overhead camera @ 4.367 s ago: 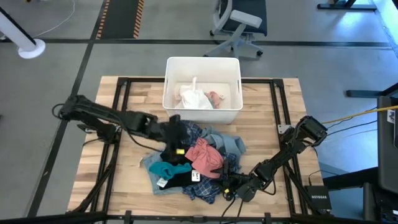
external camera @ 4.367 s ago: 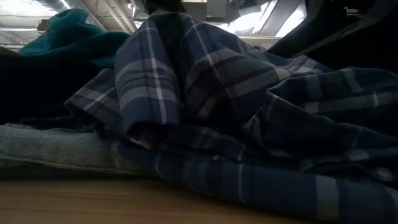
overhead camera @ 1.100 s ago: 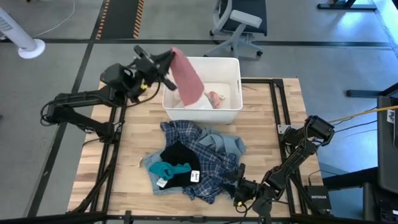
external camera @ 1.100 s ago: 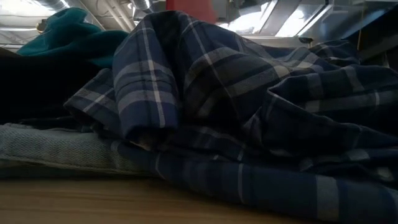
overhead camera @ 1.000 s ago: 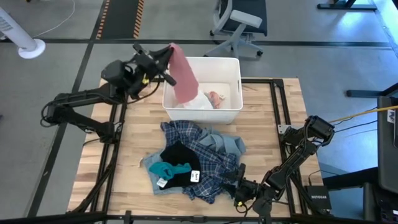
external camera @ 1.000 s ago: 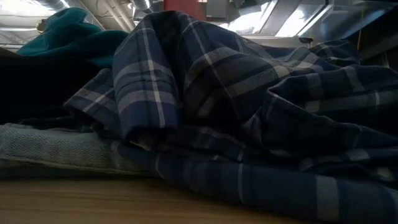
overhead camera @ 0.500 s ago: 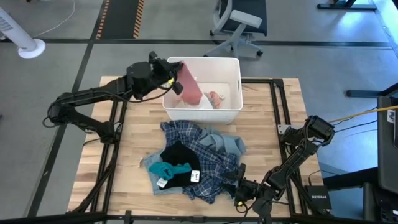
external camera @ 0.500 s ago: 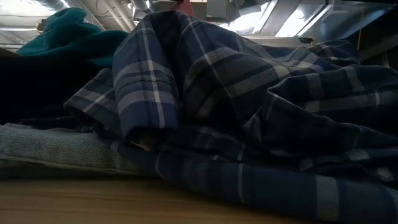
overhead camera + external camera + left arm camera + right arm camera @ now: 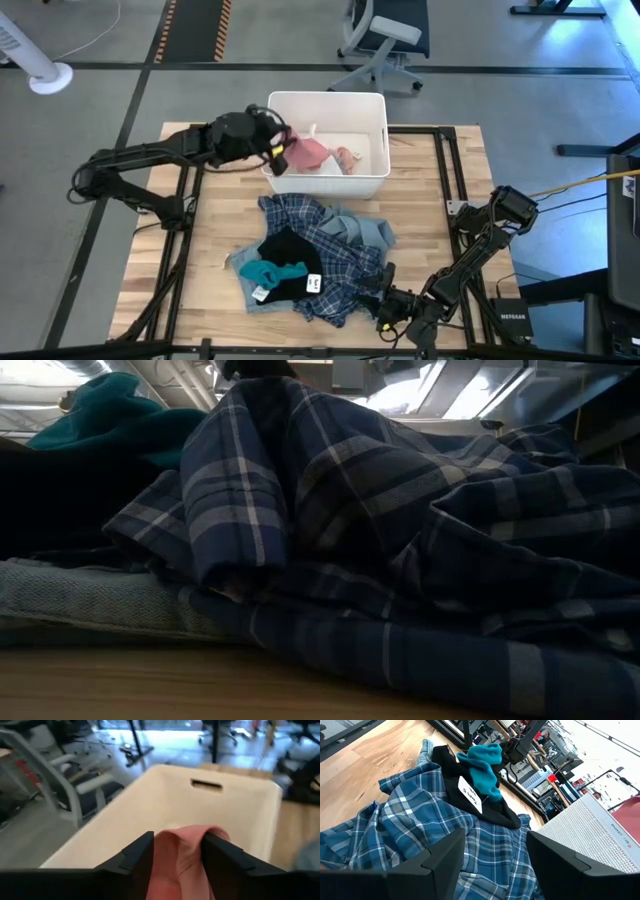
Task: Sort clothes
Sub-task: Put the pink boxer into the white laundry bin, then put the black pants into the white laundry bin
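Observation:
My left gripper reaches over the left wall of the white bin and is opening to let go of a pink garment, also in the left wrist view. The pile of clothes lies on the table's middle: a blue plaid shirt, a black piece, a teal piece and light denim. My right gripper is open and empty at the pile's near right edge. Its fingers frame the plaid shirt in the right wrist view. My left gripper has a bunched fold of the pink garment loose between its two parted fingers. The fingers come from the table's left, slanting down into the bin. The rest of the garment lies in the bin past the fingertips.
The bin also holds a white piece and a small pink piece. A black frame runs around the wooden table top. An office chair stands on the floor behind the bin.
My left gripper has risen from the pile, moving away from the table's near edge and over to the bin. The pink garment, which hung long below the gripper, now lies bunched inside the bin.

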Available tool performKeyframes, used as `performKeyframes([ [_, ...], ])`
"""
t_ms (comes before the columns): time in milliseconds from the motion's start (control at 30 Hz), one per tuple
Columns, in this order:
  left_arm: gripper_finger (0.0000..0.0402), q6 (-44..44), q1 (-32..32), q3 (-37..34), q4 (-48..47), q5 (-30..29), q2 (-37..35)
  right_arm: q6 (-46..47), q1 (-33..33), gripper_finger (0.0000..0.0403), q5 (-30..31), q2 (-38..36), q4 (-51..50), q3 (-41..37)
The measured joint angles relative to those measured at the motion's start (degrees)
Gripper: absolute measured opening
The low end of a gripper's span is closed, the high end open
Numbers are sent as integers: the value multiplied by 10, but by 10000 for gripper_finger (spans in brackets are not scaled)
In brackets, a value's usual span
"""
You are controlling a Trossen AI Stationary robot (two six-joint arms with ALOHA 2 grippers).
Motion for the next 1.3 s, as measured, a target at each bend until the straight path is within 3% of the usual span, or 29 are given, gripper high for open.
performKeyframes([
  [133, 169, 37, -34, 0, -46, -7, -12, 0, 0, 232, 0, 0, 0, 0],
  [233, 170, 59, -57, 0, -64, -70, -25, 0, 0, 232, 0, 0, 0, 0],
  [333, 171, 59, -74, 0, -86, -82, -37, 0, 0, 232, 0, 0, 0, 0],
  [467, 171, 26, -109, 0, -114, -54, -56, 0, 0, 232, 0, 0, 0, 0],
  [667, 171, -21, -199, 0, -132, 36, -50, 0, 0, 232, 0, 0, 0, 0],
  [967, 158, -78, -325, 0, -149, 41, 13, 10, 0, 232, 0, 0, 0, 0],
  [1300, 148, -141, -353, 0, -152, 43, 107, 13, 0, 232, 0, 0, 0, 0],
])
